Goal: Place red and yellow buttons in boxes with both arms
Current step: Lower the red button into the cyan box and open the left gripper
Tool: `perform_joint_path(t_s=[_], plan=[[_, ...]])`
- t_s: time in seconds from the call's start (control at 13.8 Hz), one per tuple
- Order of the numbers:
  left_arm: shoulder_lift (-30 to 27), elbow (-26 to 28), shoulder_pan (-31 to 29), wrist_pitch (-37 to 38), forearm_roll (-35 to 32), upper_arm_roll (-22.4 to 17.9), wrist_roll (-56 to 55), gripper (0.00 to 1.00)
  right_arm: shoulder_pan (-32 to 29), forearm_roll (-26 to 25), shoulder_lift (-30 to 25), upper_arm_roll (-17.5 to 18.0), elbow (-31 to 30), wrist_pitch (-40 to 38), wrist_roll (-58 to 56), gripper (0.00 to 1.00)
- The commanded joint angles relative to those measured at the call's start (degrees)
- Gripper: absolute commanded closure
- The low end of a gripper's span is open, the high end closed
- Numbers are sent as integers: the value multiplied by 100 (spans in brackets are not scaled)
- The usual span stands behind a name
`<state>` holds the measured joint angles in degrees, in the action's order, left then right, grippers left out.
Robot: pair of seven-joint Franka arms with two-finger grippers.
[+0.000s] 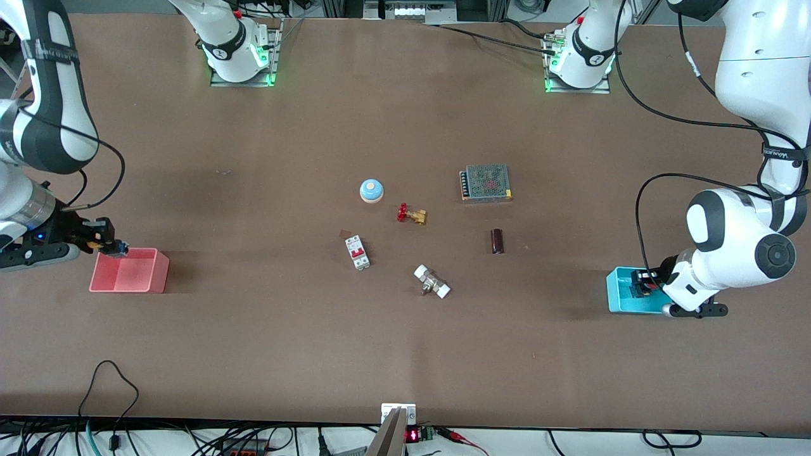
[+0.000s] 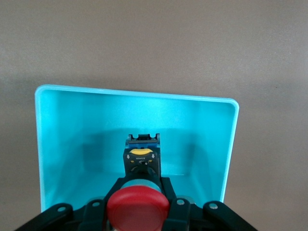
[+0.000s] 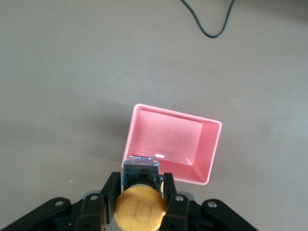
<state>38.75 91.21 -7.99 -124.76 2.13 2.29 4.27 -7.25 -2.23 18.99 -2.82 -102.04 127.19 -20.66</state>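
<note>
My left gripper (image 1: 646, 283) is down inside the cyan box (image 1: 618, 296) at the left arm's end of the table. It is shut on the red button (image 1: 645, 290). In the left wrist view the red cap (image 2: 138, 208) sits between the fingers of the left gripper (image 2: 142, 186), low within the cyan box (image 2: 62, 144). My right gripper (image 1: 113, 245) is over the rim of the salmon-pink box (image 1: 130, 280) at the right arm's end. It is shut on the yellow button (image 1: 95, 244). In the right wrist view the yellow cap (image 3: 140, 208) is held by the right gripper (image 3: 140, 185) above the pink box (image 3: 168, 139).
Mid-table lie a blue-domed round button (image 1: 371, 190), a brass valve with a red handwheel (image 1: 412, 214), a white and red breaker (image 1: 357, 252), a white-ended fitting (image 1: 432, 282), a dark cylinder (image 1: 497, 240) and a grey mesh-topped unit (image 1: 486, 183).
</note>
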Motion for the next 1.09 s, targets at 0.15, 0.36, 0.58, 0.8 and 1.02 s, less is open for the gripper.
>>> perform_joint_path(t_s=[0.15,0.36,0.58,0.8,1.02], plan=[[177,-121,-44,39,77,-1,74,71,-22,-41,614,-78,264,630,176,70],[177,-121,-44,31,77,-1,83,58,-22,-49,868,-131,264,824,167,70],[168,-121,-53,22,68,-1,127,36,-13,-58,1133,-131,255,1255,158,70],[151,-121,-44,-66,33,-1,136,22,-4,-49,1273,-131,255,1317,167,70],[63,-121,-36,-66,-2,-1,136,0,-13,-41,1353,-131,229,1466,167,70]])
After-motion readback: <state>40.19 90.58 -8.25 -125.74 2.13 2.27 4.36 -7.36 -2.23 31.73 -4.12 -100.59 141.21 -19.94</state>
